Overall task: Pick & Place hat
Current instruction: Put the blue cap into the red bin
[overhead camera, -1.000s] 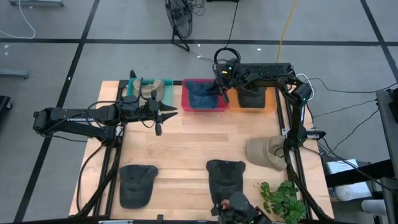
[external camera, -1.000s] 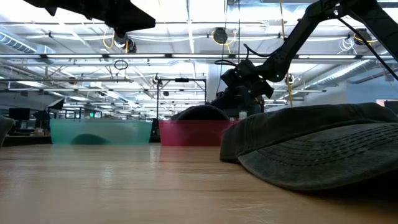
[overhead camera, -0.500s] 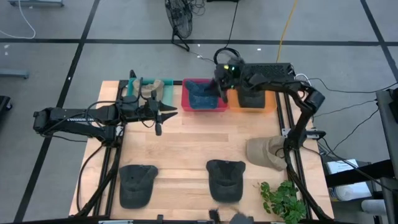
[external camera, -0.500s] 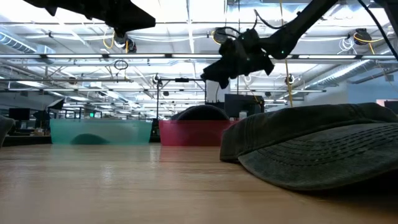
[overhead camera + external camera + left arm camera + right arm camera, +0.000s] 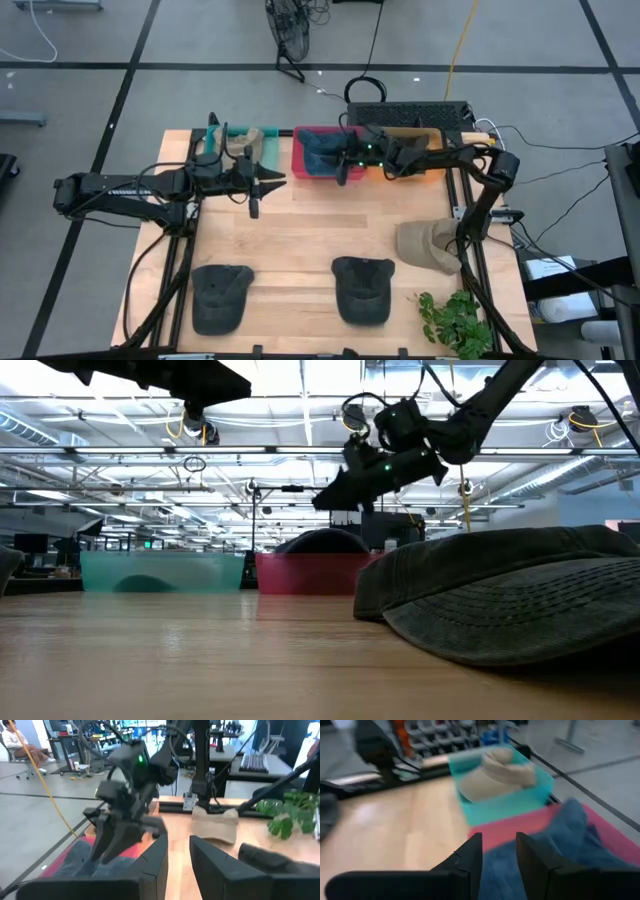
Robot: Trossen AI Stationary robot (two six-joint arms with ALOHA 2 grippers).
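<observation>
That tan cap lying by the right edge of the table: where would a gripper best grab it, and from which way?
Probably on the tan cap's soft, rounded crown, coming straight down from above. It lies flat on the table, so the brim edges hug the wood and leave little to slip under, while the crown's loose fabric bunches up and can be pinched. The arm's post stands close beside it, so a sideways approach looks cramped.

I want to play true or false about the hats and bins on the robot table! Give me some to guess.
1. A blue hat lies in the red bin. True.
2. The teal bin is empty. False: a tan hat sits in it.
3. The right end effector grips a hat. False: it holds nothing, above the red bin.
4. Two dark hats lie on the table's near side. True.
5. The plant is in the orange bin. False: it's at the table's corner.
</observation>
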